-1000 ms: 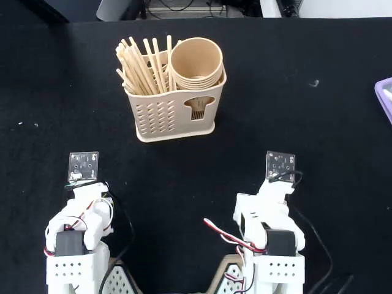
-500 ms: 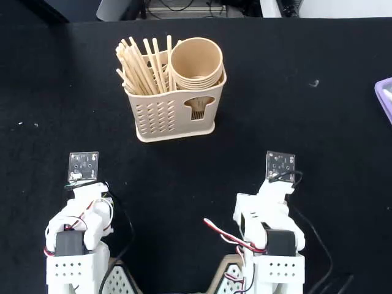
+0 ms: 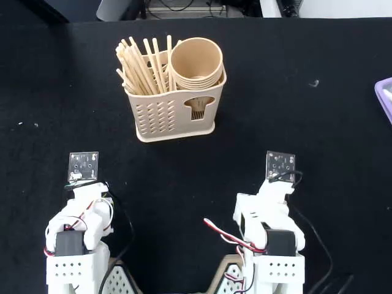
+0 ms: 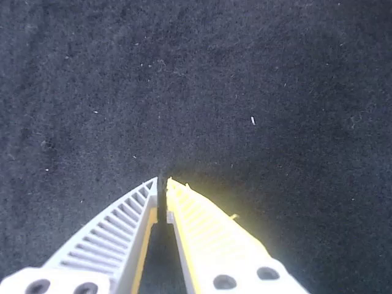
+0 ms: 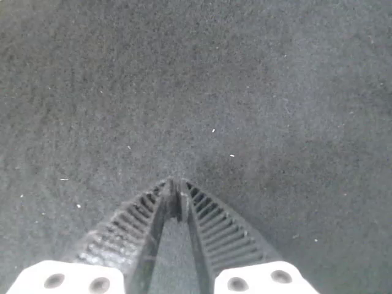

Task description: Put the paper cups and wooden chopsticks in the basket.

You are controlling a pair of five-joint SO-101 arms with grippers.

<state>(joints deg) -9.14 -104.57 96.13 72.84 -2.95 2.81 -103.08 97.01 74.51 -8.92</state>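
the beige slotted basket stands in the upper left-centre of the high view, a little short of the tabletop's far edge, which runs along the top of the frame. the stacked paper cups sit upright in its right compartment, and the wooden chopsticks stand as a bundle in its left compartment, leaning and fanned out above the rim. a broad band of bare black cloth lies between the basket and the two arms at the bottom of the frame, and more open cloth stretches to the right of the basket as far as a purple container's corner cut off by the right edge. a small pale speck lies on the cloth in the upper right.

one arm is folded back on its base at the lower left and the other at the lower right, both well apart from the basket. in the left wrist view the left claw points down at the bare cloth, its white and yellow fingers pressed together at the tips and holding nothing. in the right wrist view the right claw is likewise pressed together over bare cloth, empty.
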